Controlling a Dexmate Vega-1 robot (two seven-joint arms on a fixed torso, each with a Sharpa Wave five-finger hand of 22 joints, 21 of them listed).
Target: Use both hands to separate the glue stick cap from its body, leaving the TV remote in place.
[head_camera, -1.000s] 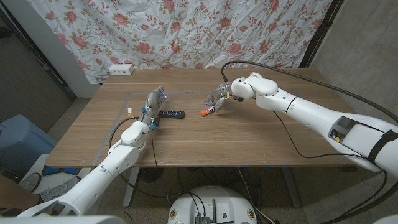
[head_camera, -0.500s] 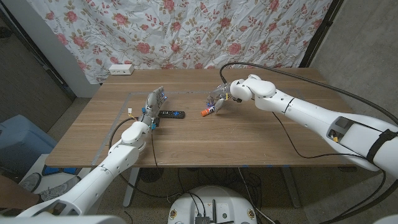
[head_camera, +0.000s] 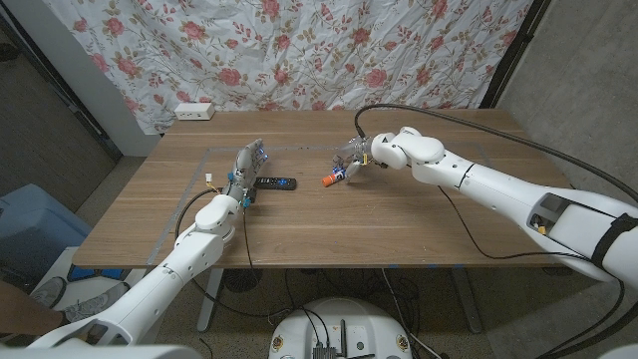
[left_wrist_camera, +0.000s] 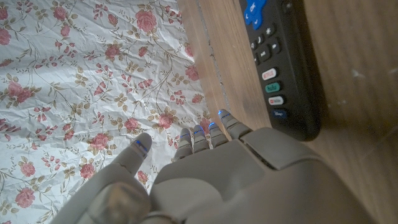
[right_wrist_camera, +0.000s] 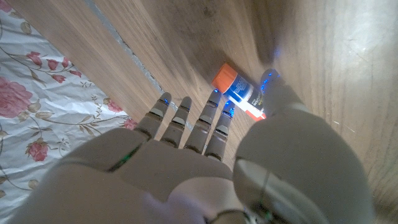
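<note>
Glue stick [head_camera: 334, 178]: lying on its side around the middle of the wooden table [head_camera: 399, 224], orange cap end pointing left and toward the near edge, cap looking like it's on the body.

Glue stick in the right wrist view [right_wrist_camera: 238, 91]: showing an orange end and a blue and white label, sitting just past the fingertips [right_wrist_camera: 219, 102].

Right hand [head_camera: 351, 160]: hovering right over the far right end of the glue stick, fingers spread out and reaching down toward it. Can't really tell if it's actually touching or gripping anything, the hand is hiding that spot.

TV remote [head_camera: 274, 182]: black, lying flat to the left of the glue stick, a bit apart from it.

TV remote in the left wrist view [left_wrist_camera: 285, 62]: showing coloured buttons, lying just beside the hand.

Left hand [head_camera: 245, 172]: standing on edge just left of the remote, fingers stretched out and loosely apart, holding nothing.

Backdrop: floral cloth [head_camera: 299, 50] hanging behind the far edge of the table.

Power strip [head_camera: 193, 111]: white, sitting at the far left corner.
</note>
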